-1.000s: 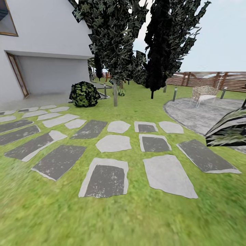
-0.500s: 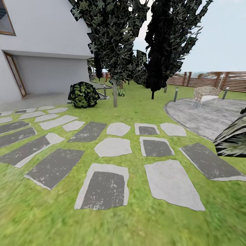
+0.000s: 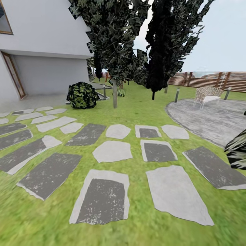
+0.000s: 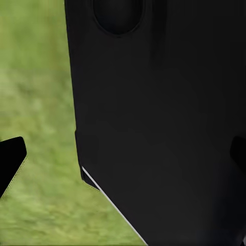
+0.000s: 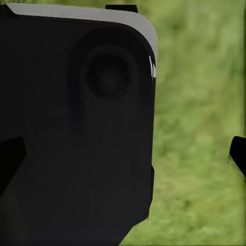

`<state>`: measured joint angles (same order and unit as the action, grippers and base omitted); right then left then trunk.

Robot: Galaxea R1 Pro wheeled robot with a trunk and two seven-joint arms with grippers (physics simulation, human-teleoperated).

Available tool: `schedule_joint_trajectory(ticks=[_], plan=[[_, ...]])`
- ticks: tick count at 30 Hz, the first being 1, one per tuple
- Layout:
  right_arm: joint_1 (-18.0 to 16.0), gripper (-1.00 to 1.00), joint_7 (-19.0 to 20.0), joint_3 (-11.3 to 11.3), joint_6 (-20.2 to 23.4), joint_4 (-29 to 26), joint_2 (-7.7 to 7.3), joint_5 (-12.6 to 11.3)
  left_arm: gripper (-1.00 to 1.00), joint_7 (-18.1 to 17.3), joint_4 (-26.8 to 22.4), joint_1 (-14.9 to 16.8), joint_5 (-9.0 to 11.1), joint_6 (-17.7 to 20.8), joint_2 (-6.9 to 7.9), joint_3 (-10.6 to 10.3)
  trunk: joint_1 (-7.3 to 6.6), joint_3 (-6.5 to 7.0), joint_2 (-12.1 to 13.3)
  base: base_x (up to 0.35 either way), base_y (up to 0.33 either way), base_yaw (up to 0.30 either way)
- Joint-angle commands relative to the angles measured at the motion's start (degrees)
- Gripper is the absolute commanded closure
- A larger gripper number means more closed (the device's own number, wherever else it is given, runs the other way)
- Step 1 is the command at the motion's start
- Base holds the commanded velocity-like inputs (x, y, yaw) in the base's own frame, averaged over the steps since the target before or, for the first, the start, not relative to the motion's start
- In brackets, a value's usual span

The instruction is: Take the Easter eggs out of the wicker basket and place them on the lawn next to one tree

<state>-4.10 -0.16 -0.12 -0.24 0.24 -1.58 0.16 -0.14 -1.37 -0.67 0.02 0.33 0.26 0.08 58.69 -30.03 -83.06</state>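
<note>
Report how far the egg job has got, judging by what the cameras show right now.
Done: nothing visible. The head view shows lawn, stepping stones, a house, a bush and a thin-trunked tree ahead.
In hand: nothing; both wrist views show fingertips wide apart over grass, holding no egg.
Left: finding the basket, taking out three eggs, setting them by one tree.

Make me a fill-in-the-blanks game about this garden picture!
1. The stepping stones lie in the green ____.
2. The round bush sits in front of the white ____.
3. The wicker chair stands on the grey ____.
4. Behind the chair runs a brown ____.

Missing words: grass; house; patio; fence
</note>
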Motion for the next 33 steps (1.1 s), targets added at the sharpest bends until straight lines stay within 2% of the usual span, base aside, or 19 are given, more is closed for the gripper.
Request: schedule_joint_trajectory(ticks=[1,33], plan=[[0.0,-1.00,0.0,0.0,0.0,0.0,0.00,0.0,-1.00,0.0,-0.1,0.0,0.0,0.0,0.00,0.0,0.04,-0.04,0.0,0.342,0.000,0.000],[0.0,-1.00,0.0,0.0,0.0,0.0,0.00,0.0,-1.00,0.0,-0.1,0.0,-0.1,0.0,0.00,0.0,0.04,-0.04,0.0,0.342,0.000,0.000]])
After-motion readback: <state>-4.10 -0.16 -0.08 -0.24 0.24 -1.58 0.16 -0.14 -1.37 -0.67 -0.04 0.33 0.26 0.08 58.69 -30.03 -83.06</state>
